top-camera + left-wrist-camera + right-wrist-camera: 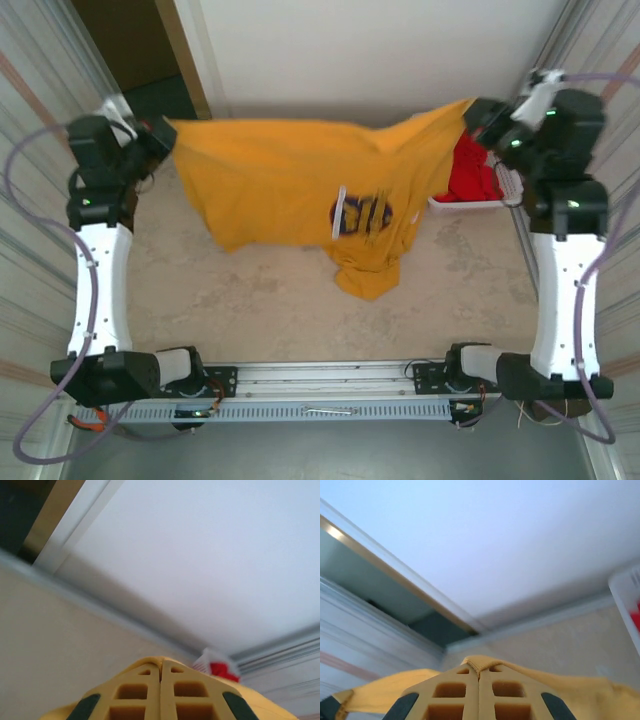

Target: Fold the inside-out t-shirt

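Mustard-yellow cloth is pinched in both sets of fingers. The left gripper (161,666) has its two pads pressed tight together, with an edge of the inside-out t-shirt (290,180) caught between them. The right gripper (479,667) is closed the same way, a small fold of the cloth bunched at its tips.

Between the two grips the shirt hangs spread like a banner above the table (230,300), its top edge sagging a little midway. Below that edge, nearer the right fingers, a small white tag (340,211) sits just beside a dark printed patch (365,214). The lowest fold droops under them; I cannot tell whether it touches the tabletop.

Just beside the right gripper, on its inner side, red garments (476,172) lie in a white basket (470,205).
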Available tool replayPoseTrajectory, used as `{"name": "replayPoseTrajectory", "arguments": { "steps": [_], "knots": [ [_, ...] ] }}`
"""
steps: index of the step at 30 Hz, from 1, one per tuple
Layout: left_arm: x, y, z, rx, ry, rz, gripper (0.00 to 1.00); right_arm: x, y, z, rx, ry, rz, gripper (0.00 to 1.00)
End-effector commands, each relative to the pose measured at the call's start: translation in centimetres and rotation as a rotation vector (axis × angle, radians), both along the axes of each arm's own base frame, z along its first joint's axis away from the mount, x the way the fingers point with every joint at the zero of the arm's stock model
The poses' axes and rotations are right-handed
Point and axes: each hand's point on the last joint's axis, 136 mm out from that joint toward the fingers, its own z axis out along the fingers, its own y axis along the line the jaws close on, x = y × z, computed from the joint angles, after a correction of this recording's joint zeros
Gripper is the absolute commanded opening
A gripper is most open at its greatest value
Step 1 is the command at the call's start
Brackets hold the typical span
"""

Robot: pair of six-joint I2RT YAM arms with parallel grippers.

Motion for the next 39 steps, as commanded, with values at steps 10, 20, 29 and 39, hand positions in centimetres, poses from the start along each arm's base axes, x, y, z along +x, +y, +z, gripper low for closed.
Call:
{"name": "replayPoseTrajectory", "arguments": {
  "steps": [10,20,29,39],
  "knots": [
    [-7.7,0.4,13.2,-0.104,-0.301,0.042,0.0,-9.2,-0.8,8.3,0.12,-0.204,0.021,0.0],
    [-3.8,0.4,11.8,-0.151,-0.228,0.001,0.0,-6.2,-1.4,9.8,0.186,-0.202,0.037,0.0],
    [9.7,-0.2,0.5,-0.135,0.062,-0.062,0.0,9.0,-1.1,-3.2,0.205,0.149,0.048,0.0],
    [7.5,-1.9,13.4,-0.156,-0.158,-0.1,0.0,5.9,0.8,8.2,0.238,-0.062,0.137,0.0]
  ]
}}
